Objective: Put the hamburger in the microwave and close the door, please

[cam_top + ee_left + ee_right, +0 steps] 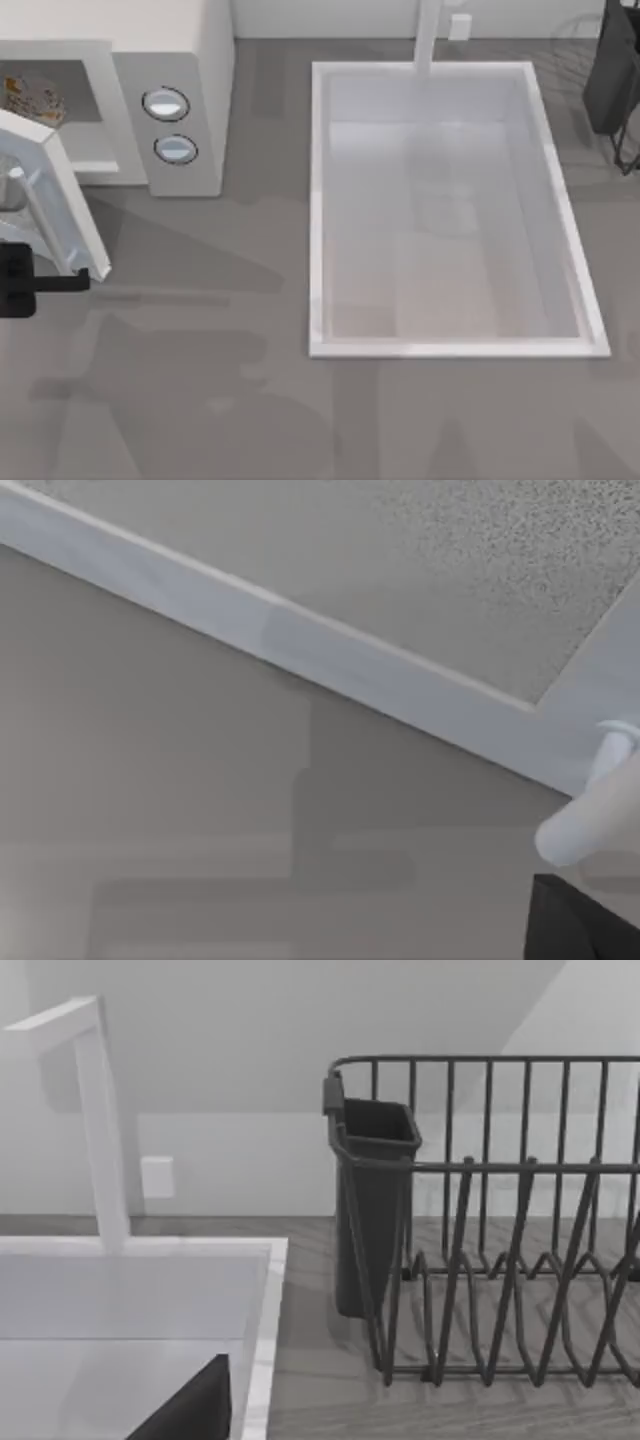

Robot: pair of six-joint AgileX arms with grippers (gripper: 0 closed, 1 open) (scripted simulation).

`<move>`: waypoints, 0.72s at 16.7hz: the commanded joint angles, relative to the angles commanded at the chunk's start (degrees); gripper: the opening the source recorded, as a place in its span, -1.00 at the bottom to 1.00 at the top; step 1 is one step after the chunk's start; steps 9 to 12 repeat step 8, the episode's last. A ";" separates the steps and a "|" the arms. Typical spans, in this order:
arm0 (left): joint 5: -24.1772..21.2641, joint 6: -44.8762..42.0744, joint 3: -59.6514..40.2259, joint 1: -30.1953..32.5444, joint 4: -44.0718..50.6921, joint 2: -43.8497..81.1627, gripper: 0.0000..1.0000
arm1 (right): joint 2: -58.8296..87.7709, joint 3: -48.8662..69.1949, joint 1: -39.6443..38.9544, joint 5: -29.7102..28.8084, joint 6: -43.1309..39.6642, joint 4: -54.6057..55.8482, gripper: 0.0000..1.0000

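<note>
The hamburger (30, 97) already sits inside the microwave (190, 60) cavity at the far left of the table (220, 400), a speckled whitish lump against the back of the opening, so what is left for me, I judge, is shutting the door (60, 195). The door stands swung out toward the near side, its free edge angled away from the two knobs (166, 104). My left gripper (70, 282) is at the table's left edge with a dark finger lying just against the door's near corner; I cannot tell from here whether the jaws are parted or clenched. To do this well I would push on the outer face near that free edge, following its arc toward the cavity, slow and steady, so the finger does not slip off the frame. My right arm is parked at the far right beside the dish rack (500, 1230). The left wrist view gives me the door's frame and speckled window up close, plus a pale handle (590, 810) that the top view barely hints at; the right wrist view adds the rack, the faucet (95, 1110) and the sink (450, 330) rim.
</note>
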State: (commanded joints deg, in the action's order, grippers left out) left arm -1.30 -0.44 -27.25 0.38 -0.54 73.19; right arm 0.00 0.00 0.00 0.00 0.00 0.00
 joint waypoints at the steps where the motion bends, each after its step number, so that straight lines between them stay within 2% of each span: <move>1: 0.02 0.01 -1.75 0.07 -1.25 3.44 -1.00 | 0.00 0.00 0.00 0.00 0.00 0.00 1.00; 6: 0.15 0.06 -8.73 0.30 -6.50 15.39 -1.00 | 0.00 0.00 0.00 0.00 0.00 0.00 1.00; 12: 0.16 0.06 -9.39 0.32 -6.99 16.21 -1.00 | 0.00 0.00 0.00 0.00 0.00 0.00 1.00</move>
